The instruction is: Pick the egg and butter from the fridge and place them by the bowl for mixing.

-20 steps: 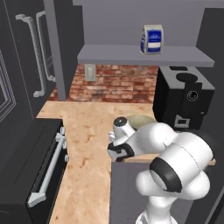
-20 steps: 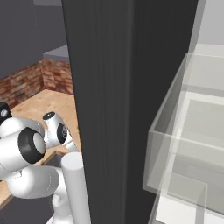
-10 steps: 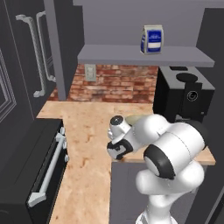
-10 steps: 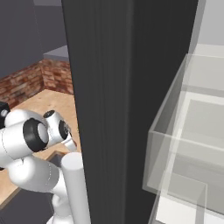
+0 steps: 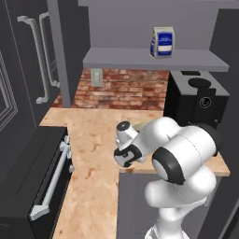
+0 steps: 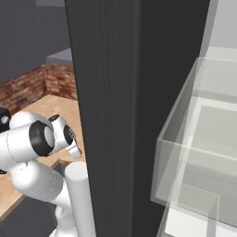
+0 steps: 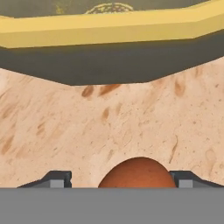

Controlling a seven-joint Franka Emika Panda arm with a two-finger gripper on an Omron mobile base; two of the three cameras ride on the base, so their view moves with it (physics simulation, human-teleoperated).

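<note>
The egg (image 7: 137, 173), smooth, light and fragile, sits between the gripper (image 7: 122, 179) fingers, apparently not held by them, on the counter (image 7: 131, 127) beside the bowl (image 7: 109, 39).

A rendered kitchen: wooden surface (image 5: 93, 154), brick backsplash (image 5: 126, 88), oven (image 5: 42, 186), open fridge (image 6: 115, 92) with clear drawers (image 6: 194, 152), and probably a coffee machine (image 5: 196, 95).

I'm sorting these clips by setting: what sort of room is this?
A kitchen, most likely: a wooden counter against a brick backsplash, an oven beside it, and a fridge with clear drawers.
</note>
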